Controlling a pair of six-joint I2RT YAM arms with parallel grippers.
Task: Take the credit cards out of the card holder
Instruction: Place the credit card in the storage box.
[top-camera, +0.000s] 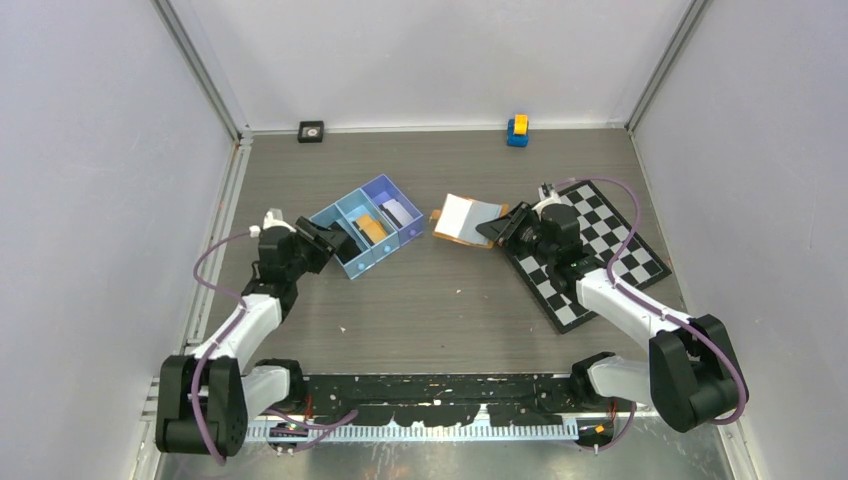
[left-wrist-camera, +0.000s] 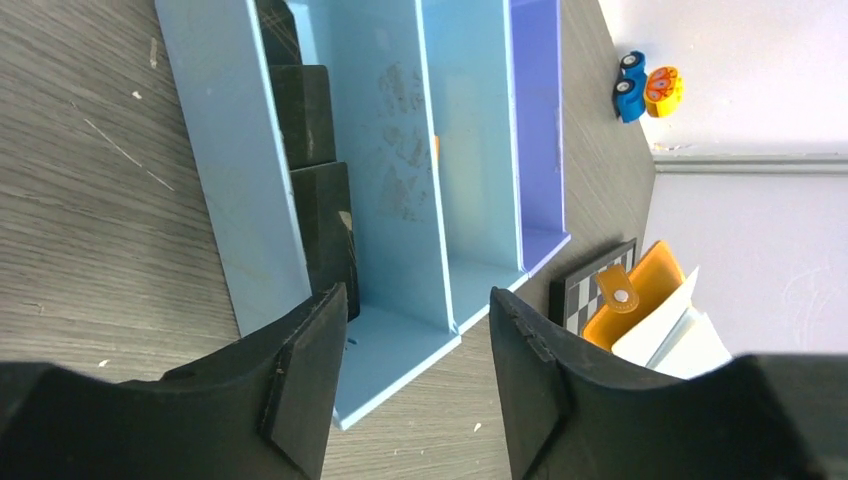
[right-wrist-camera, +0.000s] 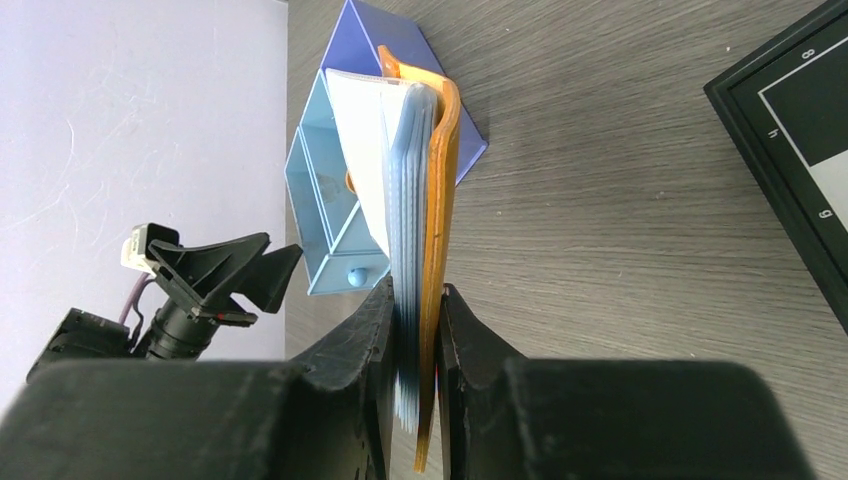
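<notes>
Left gripper (left-wrist-camera: 415, 310): jaws parted about halfway, nothing between them; poised at the near end of the blue tray (left-wrist-camera: 240, 150), not touching it as far as the left wrist view shows.
Blue tray: three compartments, lying diagonally left of table centre; an orange piece (top-camera: 372, 228) lies in the middle one and a pale flat piece (top-camera: 397, 211) in the purple one.
Right gripper (right-wrist-camera: 415, 300): jaws nearly closed, pinching the near edge of the card holder (right-wrist-camera: 440, 180).
Card holder: orange, held above the table just right of the tray, flap open.
Credit cards (right-wrist-camera: 405, 200): pale stack inside the holder, clamped together with it.
Checkerboard mat (top-camera: 600, 250): under the right arm, right of the holder.
Far edge: blue-and-yellow toy (top-camera: 517, 130); small black square (top-camera: 311, 131).
</notes>
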